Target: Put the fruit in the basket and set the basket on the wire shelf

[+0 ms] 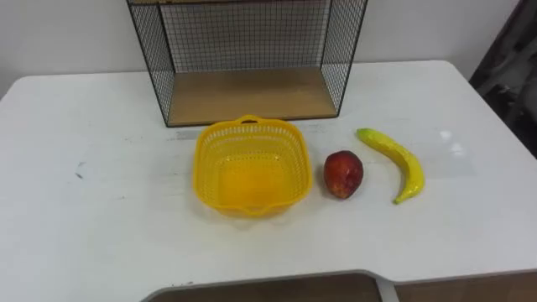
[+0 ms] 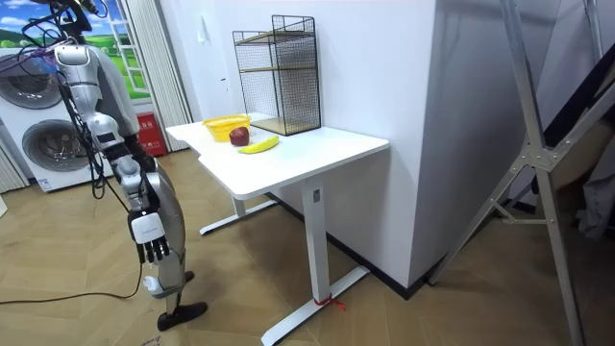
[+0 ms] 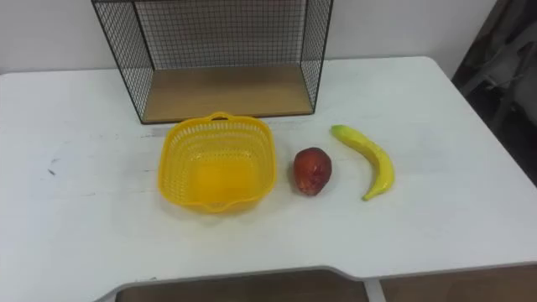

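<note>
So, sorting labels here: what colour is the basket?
Yellow basket, clearest in the left eye view.

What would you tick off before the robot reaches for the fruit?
1. Basket upright and empty: ok.
2. Apple lying free on the table, just right of the basket: ok.
3. Banana lying free, right of the apple: ok.
4. Wire shelf bottom board bare: ok.
5. Right robot hand holding nothing, hanging at its side: ok.
6. Fruit within reach from where it stands: cannot tell.
</note>
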Controlling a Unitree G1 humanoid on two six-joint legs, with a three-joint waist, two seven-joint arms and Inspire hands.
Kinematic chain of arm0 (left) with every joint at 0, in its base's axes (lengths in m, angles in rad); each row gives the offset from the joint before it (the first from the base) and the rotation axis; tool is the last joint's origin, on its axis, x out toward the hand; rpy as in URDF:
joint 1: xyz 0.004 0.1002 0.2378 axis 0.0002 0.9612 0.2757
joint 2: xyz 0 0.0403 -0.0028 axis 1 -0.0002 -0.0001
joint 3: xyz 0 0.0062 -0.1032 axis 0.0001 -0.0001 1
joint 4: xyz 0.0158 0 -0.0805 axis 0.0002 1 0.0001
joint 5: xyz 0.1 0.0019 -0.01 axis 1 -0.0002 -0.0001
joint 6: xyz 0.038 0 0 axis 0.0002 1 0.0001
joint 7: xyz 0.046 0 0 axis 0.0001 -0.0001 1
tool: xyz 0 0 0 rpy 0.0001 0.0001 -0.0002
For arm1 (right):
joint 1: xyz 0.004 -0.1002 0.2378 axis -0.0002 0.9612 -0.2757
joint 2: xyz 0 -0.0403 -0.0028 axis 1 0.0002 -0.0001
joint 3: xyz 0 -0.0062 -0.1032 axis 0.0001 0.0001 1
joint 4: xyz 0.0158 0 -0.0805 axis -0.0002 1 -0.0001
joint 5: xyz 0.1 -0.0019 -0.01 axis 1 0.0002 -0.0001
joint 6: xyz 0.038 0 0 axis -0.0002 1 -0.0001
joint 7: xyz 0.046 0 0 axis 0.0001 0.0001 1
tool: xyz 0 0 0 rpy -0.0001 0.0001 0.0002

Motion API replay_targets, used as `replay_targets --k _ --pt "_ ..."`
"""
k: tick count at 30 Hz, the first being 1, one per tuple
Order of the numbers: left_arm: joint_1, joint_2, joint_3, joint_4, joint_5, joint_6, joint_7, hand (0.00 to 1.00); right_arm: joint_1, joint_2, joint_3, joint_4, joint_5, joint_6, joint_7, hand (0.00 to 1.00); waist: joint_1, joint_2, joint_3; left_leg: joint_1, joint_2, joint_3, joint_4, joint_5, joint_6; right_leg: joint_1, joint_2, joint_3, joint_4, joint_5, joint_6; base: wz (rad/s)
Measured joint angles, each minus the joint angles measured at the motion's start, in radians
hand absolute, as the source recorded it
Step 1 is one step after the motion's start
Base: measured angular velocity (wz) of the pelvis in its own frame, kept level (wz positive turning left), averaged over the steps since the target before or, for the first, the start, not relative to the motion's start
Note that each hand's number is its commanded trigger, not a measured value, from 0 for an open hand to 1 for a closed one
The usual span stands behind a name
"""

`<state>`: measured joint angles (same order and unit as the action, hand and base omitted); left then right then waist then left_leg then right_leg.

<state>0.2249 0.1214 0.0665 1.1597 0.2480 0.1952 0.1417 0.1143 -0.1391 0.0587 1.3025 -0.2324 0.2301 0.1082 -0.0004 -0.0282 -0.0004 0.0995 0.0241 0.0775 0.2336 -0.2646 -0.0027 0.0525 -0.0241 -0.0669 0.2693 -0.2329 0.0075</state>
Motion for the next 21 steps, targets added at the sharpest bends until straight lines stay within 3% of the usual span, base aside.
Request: replay_targets --k 4,6,8,10,13,16,21 --pt "-0.001 0.004 0.001 0.0 0.0 0.0 0.0 0.0 0.0 0.0 -0.001 0.0 0.0 -0.001 -0.003 0.0 0.01 -0.016 0.001 -0.001 0.0 -0.001 0.002 0.0 0.0 0.003 0.001 0.0 -0.014 0.001 0.0 0.0" --pt "0.001 0.003 0.007 0.0 -0.001 0.0 0.0 0.0 -0.002 0.0 0.0 0.0 -0.006 -0.005 -0.009 0.0 0.019 -0.015 -0.0035 0.001 0.0 0.002 0.001 0.0 0.0 0.004 0.004 0.01 -0.013 0.001 0.001 -0.06" --pt "-0.001 0.003 0.006 0.001 -0.001 0.001 -0.001 0.0 -0.003 0.0 -0.002 0.0 -0.006 -0.015 -0.026 0.0 0.021 -0.017 -0.0018 0.001 0.0 0.001 0.001 0.0 0.0 0.004 0.003 0.011 -0.012 0.002 0.001 -0.03" --pt "-0.003 0.003 0.006 0.002 -0.001 0.001 -0.001 0.0 -0.008 -0.001 -0.002 0.0 -0.006 -0.02 -0.043 0.0 0.026 -0.015 -0.0008 0.001 0.0 0.001 -0.002 0.0 0.0 0.004 0.004 0.012 -0.014 0.002 0.001 0.0" --pt "-0.004 0.002 0.004 0.002 -0.004 0.001 -0.001 0.0 -0.014 -0.002 -0.002 0.001 0.005 -0.024 -0.066 0.0 0.028 -0.01 0.0097 0.019 0.001 0.001 -0.013 0.0 0.0 0.02 0.005 0.011 -0.019 0.002 0.001 0.0" --pt "-0.002 0.002 -0.012 0.0 -0.002 0.0 -0.001 0.0 -0.016 -0.002 -0.006 0.001 0.037 -0.034 -0.089 0.0 0.024 -0.004 0.0136 0.016 0.001 -0.004 -0.023 0.0 0.0 0.03 0.006 0.007 -0.031 0.003 0.002 0.07" --pt "0.006 0.001 -0.009 0.001 0.0 -0.005 -0.001 0.0 -0.016 -0.001 -0.021 0.01 0.088 -0.059 -0.124 0.0 0.006 0.008 0.0134 0.016 0.001 -0.011 -0.02 0.0 0.0 0.032 0.005 -0.001 -0.035 0.003 0.002 0.04"
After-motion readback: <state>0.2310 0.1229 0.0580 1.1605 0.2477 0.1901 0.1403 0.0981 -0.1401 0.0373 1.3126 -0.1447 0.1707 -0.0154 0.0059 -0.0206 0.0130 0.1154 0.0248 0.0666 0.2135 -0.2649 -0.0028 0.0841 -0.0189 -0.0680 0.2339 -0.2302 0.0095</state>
